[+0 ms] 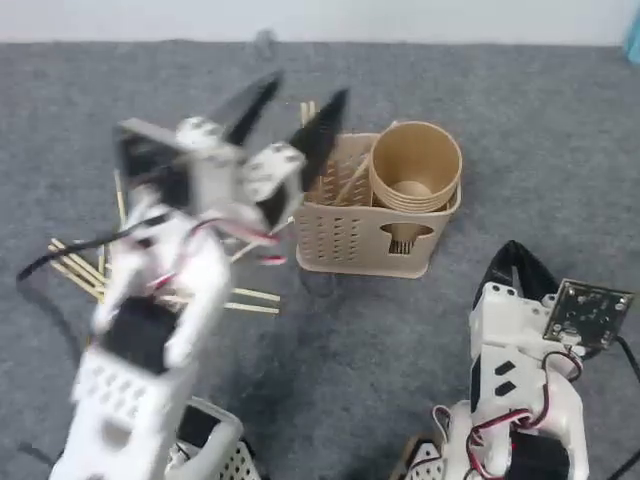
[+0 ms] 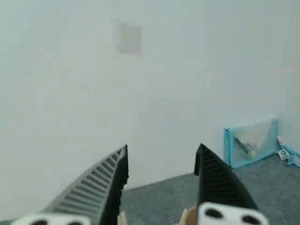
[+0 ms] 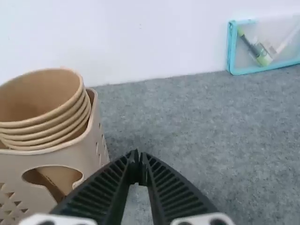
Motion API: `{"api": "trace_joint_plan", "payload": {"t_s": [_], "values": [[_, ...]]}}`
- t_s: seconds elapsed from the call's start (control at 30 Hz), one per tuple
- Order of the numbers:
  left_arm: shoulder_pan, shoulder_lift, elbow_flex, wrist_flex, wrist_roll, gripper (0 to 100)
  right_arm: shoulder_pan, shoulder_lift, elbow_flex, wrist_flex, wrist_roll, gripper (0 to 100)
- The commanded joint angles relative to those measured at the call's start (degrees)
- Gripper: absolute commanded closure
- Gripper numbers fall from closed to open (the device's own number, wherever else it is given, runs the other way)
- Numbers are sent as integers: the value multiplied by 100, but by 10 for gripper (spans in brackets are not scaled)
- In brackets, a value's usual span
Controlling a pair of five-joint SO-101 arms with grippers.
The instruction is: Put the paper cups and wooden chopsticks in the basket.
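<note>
The left arm's black two-fingered gripper [image 1: 288,118] hangs high over the table with its jaws spread wide and nothing between them. In its own wrist view the left gripper [image 2: 163,151] looks out at the pale wall [image 2: 140,70], so it is raised and tilted up, not aimed at the floor. Just beside and below it stands the beige perforated plastic basket [image 1: 345,240]. The stack of brown paper cups [image 1: 415,160] sits in the basket's compartment farther from this arm. A few thin wooden chopsticks [image 1: 308,110] poke up from the compartment nearer the gripper.

The cups look done, and the chopstick step seems to be in hand. A loose scatter of wooden chopsticks [image 1: 85,268] lies on the grey carpet [image 1: 360,340], beside the basket on the left arm's side, partly under the arm. The next move likely calls for tipping the open jaws down, lowering onto one stick or a small bundle, and closing across it. The sticks lie flat and crossed, so a clean pinch may be awkward.

The right arm's black gripper [image 1: 515,268] is closed tip to tip near the basket's cup side, well above bare carpet. There is open room around it. The basket wall and the upright sticks are the edges to clear. A blue clear pouch [image 2: 251,143] leans at the far wall, well apart.
</note>
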Motion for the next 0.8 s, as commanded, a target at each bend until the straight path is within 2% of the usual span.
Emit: {"api": "trace_joint_plan", "payload": {"t_s": [0.0, 0.1, 0.17, 0.3, 0.37, 0.5, 0.63, 0.77], "values": [[-941, -905, -400, 1609, -26, 776, 75, 541, -316, -207, 79, 990], [-1916, -1231, -154, 2523, 0, 776, 75, 1613, -976, -171, 35, 990], [-2549, -1389, 242, 2804, 26, 776, 48, 2475, -1565, -119, 44, 987], [-3613, -1591, 1297, 2725, 352, 775, -312, 4242, -3130, 470, 35, 979], [-3991, -1644, 1833, 2523, 360, 775, -453, 5015, -4062, 936, 9, 937], [-4431, -1662, 2774, 2215, 334, 775, -523, 6290, -6171, 1947, -536, 829], [-4607, -1670, 3785, 1758, 316, 773, -716, 7424, -8325, 2686, -571, 831], [-4607, -1670, 4646, 1125, -44, 773, -1059, 8673, -9978, 3336, -571, 829]]}}
